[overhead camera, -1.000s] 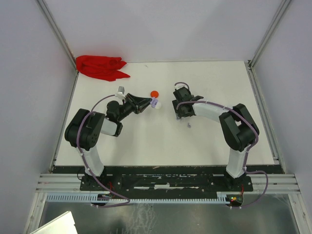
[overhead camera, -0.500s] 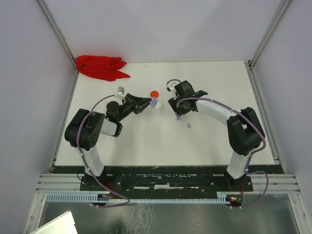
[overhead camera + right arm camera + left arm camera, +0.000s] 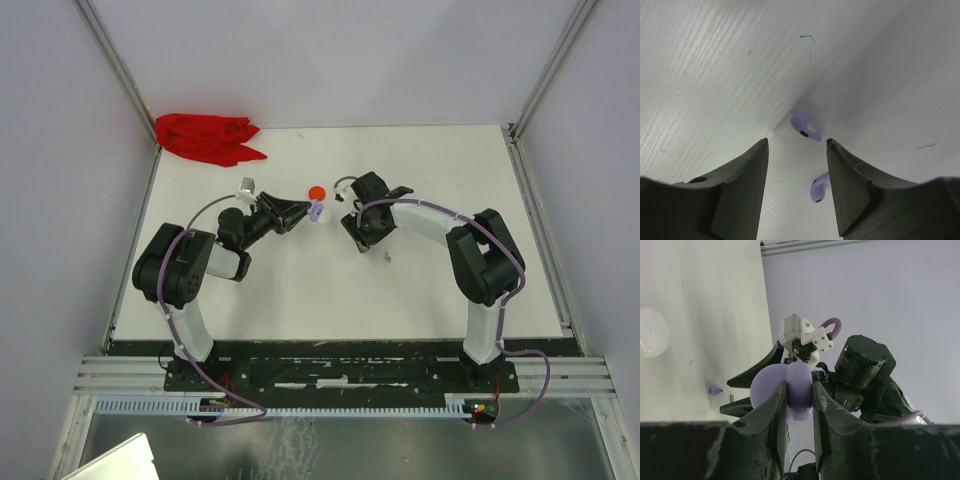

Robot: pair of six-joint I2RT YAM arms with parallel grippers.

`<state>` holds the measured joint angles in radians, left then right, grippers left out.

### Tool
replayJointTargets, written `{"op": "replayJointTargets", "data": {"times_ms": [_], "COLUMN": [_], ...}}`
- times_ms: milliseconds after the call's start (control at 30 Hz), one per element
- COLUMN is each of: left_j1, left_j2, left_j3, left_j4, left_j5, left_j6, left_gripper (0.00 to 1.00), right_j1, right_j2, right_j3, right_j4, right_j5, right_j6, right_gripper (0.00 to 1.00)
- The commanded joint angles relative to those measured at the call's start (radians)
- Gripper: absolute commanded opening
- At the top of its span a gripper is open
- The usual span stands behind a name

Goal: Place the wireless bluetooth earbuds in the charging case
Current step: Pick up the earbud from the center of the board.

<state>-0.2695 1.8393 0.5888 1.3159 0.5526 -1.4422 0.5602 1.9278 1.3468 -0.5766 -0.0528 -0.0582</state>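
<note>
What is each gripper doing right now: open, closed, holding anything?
Left gripper: closed on the rounded purple plastic charging case.
Right gripper: open, holding nothing, pointed at two small purple stemmed earbuds.

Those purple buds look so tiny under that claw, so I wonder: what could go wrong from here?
1. The open right gripper hangs over one purple earbud, with a second earbud close beside it. Closing might knock either away or pinch one crookedly.
2. The left gripper pinches the smooth, rounded purple case. A push while inserting might twist or slip it.
</note>
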Motion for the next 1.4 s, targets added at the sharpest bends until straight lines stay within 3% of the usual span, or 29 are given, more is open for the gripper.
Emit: {"op": "replayJointTargets", "data": {"times_ms": [0, 1167, 1367], "left_j1": [0.004, 0.012, 0.013], "left_j2": [0.000, -0.007, -0.006], "left_j3": [-0.004, 0.003, 0.000], "left_j4": [0.072, 0.069, 0.070], "left_j5": [0.013, 0.022, 0.021], "left_j6": [-0.027, -0.034, -0.033], "left_gripper": [0.03, 0.03, 0.03], "right_j1": [0.001, -0.008, -0.013], "right_j2": [0.020, 0.112, 0.108], "right_j3": [0.054, 0.121, 0.117], "right_j4": [0.015, 0.011, 0.006], "right_j5": [-0.008, 0.066, 0.055], "right_j6": [-0.021, -0.010, -0.008], "right_gripper": [0.58, 0.46, 0.40]}}
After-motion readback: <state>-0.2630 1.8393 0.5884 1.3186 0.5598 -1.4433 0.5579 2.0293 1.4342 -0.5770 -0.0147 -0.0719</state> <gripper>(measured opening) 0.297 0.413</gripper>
